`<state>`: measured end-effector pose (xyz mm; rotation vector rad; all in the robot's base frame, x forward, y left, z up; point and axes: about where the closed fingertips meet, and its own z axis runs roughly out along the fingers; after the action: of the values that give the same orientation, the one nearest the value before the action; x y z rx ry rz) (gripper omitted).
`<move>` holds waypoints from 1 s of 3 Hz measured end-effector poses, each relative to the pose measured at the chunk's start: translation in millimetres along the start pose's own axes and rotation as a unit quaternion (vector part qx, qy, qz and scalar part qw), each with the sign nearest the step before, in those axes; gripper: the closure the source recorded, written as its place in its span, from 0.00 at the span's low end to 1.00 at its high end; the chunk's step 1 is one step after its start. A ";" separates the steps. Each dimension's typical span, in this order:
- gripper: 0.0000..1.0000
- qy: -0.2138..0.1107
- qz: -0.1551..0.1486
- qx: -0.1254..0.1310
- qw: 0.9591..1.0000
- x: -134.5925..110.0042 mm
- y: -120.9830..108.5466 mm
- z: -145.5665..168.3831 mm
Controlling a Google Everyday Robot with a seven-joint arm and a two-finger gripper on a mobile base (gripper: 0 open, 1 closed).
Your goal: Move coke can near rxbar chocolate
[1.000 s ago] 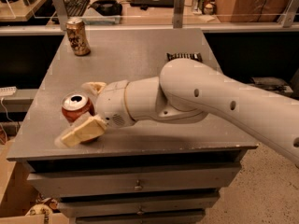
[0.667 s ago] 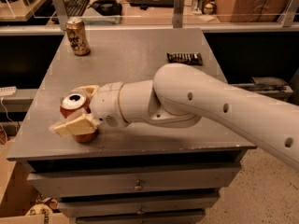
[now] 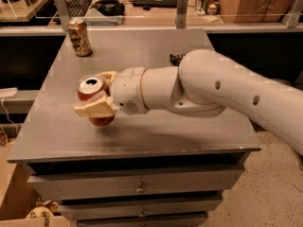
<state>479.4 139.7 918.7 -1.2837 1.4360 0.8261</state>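
The coke can [image 3: 90, 90], red with a silver top, is upright between the cream fingers of my gripper [image 3: 98, 93] and lifted a little above the grey table [image 3: 142, 131], over its left middle. One finger [image 3: 93, 109] crosses the can's front, the other [image 3: 108, 75] sits behind it. The gripper is shut on the can. The rxbar chocolate [image 3: 176, 58], a dark flat bar, lies at the table's right, mostly hidden behind my white arm [image 3: 222, 89].
A gold-brown patterned can [image 3: 79, 37] stands at the table's far left corner. Drawers [image 3: 137, 186] run below the table's front edge. A desk with a keyboard [image 3: 78, 4] lies behind a rail. A cardboard box [image 3: 14, 193] sits on the floor at the left.
The gripper has closed on the coke can, lifted it off the table and carried it up and to the right. The arm now covers most of the rxbar.
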 end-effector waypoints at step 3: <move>1.00 -0.007 -0.068 0.079 0.994 -32.5 -77.8 -81.4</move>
<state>534.2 57.2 981.2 -1.2364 1.3583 0.6167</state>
